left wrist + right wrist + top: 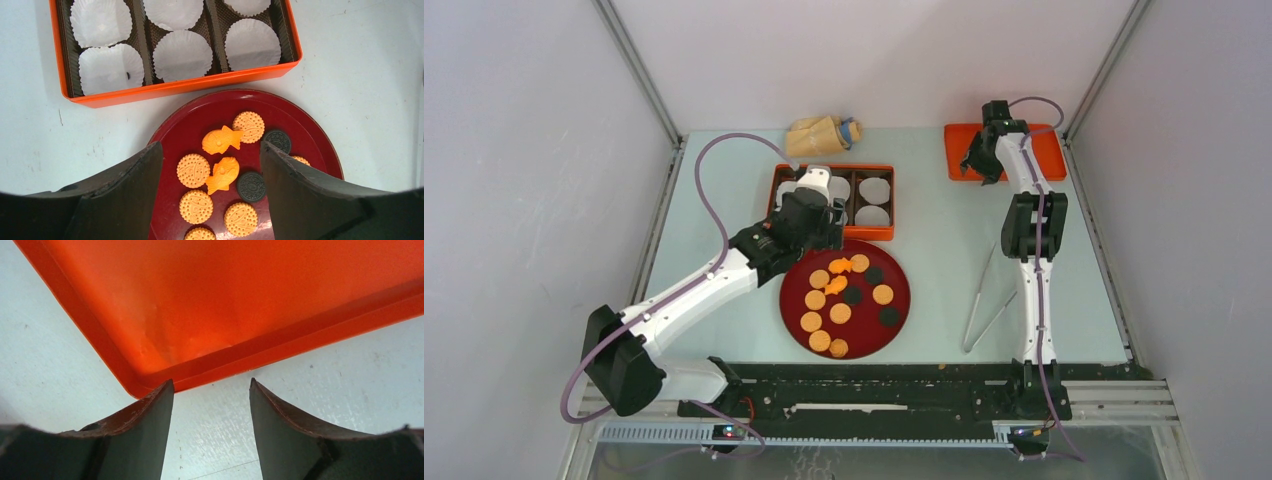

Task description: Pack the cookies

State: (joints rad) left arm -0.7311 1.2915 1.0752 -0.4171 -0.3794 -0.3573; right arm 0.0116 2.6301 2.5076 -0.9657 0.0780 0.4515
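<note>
The cookies, tan and black discs plus 2 orange fish shapes, lie flat on the dark red plate beneath the left hand, which gapes wide, holding nothing. Likely light, stiff, brittle: pinch one gently across its rim. The orange box sits just beyond. The right hand, parted and empty, hovers at the corner of an orange tray.

Plate 12 o'clock: box wall just beside rim.
Plate 3 o'clock: bare table, tongs beyond.
</note>
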